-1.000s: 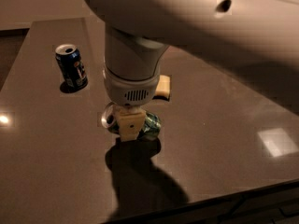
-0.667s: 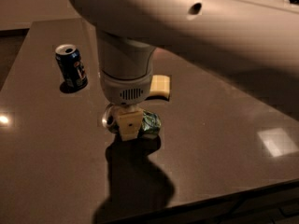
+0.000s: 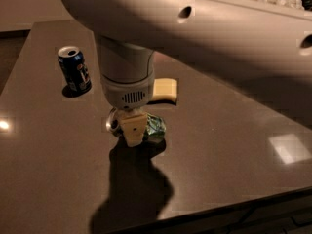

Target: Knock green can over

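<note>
The green can (image 3: 155, 126) lies on its side on the dark table (image 3: 219, 145), its silver top (image 3: 112, 123) facing left. My gripper (image 3: 148, 110) hangs straight down over it from the large white arm. One pale yellow finger (image 3: 133, 130) is in front of the can and touches it. The other finger (image 3: 164, 90) is behind the can, apart from it. The gripper is open and holds nothing. The finger and wrist hide the can's middle.
A dark blue can (image 3: 74, 68) with a red-and-white logo stands upright at the back left. The table's front edge (image 3: 214, 206) runs across the bottom right. The white arm (image 3: 219, 28) fills the top of the view.
The upper arm has swung further across the view to the left. The gripper and the lying green can stay almost where they were.
</note>
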`<action>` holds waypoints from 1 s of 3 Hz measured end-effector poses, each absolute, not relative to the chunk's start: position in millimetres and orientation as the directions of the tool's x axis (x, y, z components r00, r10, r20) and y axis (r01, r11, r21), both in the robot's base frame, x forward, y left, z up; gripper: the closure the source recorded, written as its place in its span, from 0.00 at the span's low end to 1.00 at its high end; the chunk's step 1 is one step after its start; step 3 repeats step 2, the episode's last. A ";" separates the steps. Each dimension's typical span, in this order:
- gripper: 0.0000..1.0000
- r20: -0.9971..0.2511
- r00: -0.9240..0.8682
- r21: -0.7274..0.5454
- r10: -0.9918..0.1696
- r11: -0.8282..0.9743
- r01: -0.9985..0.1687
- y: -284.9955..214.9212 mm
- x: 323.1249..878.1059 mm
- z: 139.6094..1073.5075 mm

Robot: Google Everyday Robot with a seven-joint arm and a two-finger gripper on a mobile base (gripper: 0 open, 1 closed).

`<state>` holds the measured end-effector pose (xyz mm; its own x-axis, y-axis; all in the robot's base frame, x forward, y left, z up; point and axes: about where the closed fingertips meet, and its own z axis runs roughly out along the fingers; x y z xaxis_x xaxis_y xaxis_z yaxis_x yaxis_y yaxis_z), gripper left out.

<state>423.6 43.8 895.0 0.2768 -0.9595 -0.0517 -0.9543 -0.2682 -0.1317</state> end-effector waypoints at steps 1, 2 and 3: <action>0.00 -0.054 0.278 -0.140 -0.959 -0.269 -0.953 45.0 423.4 896.8; 0.00 -0.054 0.278 -0.140 -0.959 -0.269 -0.953 45.1 423.4 896.8; 0.00 -0.054 0.278 -0.140 -0.959 -0.269 -0.953 45.1 423.4 896.8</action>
